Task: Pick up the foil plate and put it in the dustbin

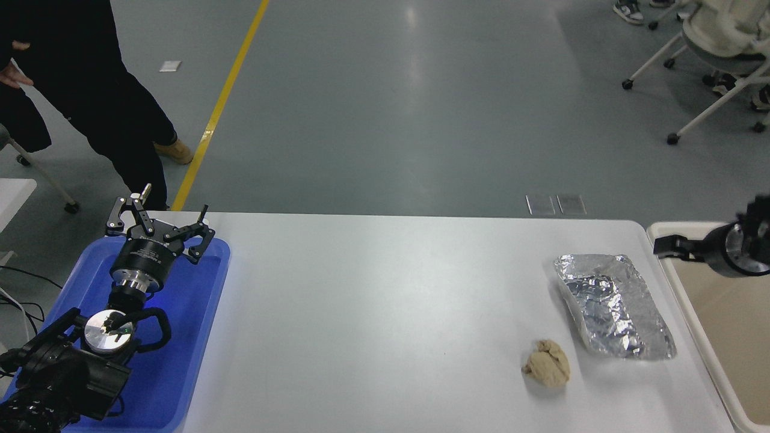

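- Foil plate [613, 305] lies flat on the white worktop [373, 313], far right side, crinkled and shiny, just beside the dustbin's rim but outside it.
- Dustbin [674, 282] sits at the worktop's right edge; the part of its interior in view shows plain beige w/ no item inside.
- Right gripper [662, 246] comes in from the right edge, hanging over the bin's far-left corner. Its jaws mostly out of frame, can't tell if spread or closed.
- Tan paper wad [547, 364] on the worktop, near the foil's front-left corner, not touching.
- Blue tray [204, 337] at left; left gripper [157, 225] is parked over it, jaws spread, gripping nothing.
- Person [90, 90] in dark clothes stands beyond the table, top left.
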{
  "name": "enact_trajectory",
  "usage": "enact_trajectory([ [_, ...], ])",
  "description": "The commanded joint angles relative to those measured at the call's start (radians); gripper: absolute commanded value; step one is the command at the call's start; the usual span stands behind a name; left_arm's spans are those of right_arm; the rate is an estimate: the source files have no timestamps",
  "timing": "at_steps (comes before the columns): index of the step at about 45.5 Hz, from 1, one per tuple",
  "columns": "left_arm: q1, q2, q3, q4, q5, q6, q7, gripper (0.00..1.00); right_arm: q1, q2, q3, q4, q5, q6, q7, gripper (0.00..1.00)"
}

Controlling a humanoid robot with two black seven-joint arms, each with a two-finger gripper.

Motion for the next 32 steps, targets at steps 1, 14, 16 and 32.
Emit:
enact_trajectory([
  [1,0.000,0.000,0.000,0.000,0.000,0.000,0.000,1.00,-0.128,0.032,0.065,-0.019,0.000,-0.086,0.001,1.00],
  [14,0.000,0.000,0.000,0.000,0.000,0.000,0.000,1.00,-0.211,0.089,0.093,-0.100,0.000,-0.144,0.001,1.00],
  [16,0.000,0.000,0.000,0.000,0.000,0.000,-0.002,1.00,-0.221,0.095,0.093,-0.120,0.000,-0.147,0.001,1.00],
  [32,0.000,0.000,0.000,0.000,0.000,0.000,0.000,1.00,-0.278,0.123,0.107,-0.149,0.000,-0.190,0.001,1.00],
])
